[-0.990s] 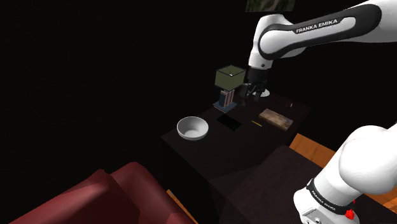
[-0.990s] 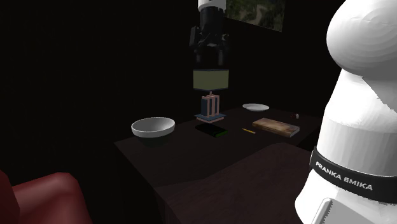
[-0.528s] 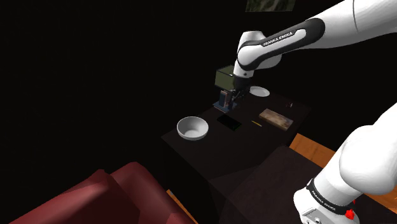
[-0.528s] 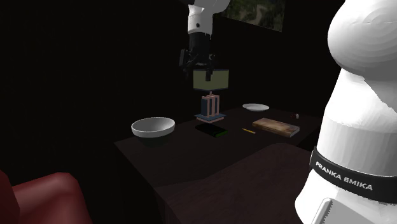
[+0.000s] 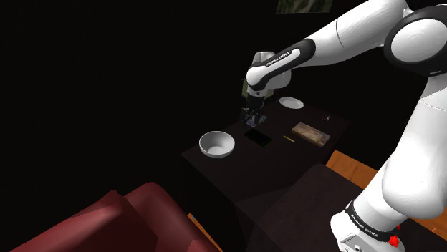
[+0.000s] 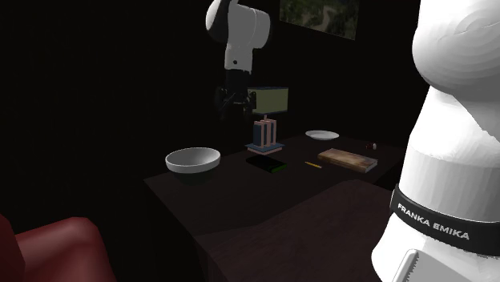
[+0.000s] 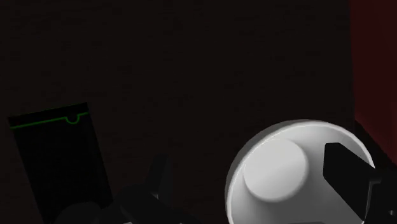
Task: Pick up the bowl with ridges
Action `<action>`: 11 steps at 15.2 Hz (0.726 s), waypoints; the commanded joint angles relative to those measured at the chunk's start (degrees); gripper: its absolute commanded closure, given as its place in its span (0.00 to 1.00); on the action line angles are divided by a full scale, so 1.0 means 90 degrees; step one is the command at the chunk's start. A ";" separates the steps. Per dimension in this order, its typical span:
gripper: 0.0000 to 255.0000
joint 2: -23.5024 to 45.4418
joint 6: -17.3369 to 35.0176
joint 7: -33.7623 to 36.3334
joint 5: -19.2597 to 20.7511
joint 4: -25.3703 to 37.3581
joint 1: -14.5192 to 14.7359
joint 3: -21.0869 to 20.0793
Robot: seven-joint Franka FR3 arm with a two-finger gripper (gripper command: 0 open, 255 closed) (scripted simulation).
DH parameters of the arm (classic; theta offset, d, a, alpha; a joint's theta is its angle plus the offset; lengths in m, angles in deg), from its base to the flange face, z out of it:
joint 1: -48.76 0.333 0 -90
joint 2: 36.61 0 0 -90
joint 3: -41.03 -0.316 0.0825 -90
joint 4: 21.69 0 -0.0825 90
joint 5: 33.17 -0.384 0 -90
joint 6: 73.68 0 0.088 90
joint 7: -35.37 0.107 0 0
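Though dim, white bowl (image 5: 217, 144) upright, mouth skyward, round without long axis; jaws seemingly apart, empty.

Lamp (image 6: 270, 100), sm. plate (image 6: 322, 134), board (image 6: 346, 159), red sofa (image 5: 122, 222)

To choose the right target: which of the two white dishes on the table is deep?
The bowl on the shoulder view's left, which has high walls. The other, on the right, is a flat plate.

FRANKA EMIKA on the arm (image 6: 433, 219)
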 commanded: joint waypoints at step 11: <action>0.00 0.3035 0.0247 -0.0343 -0.0516 0.2854 -0.0177 -0.0312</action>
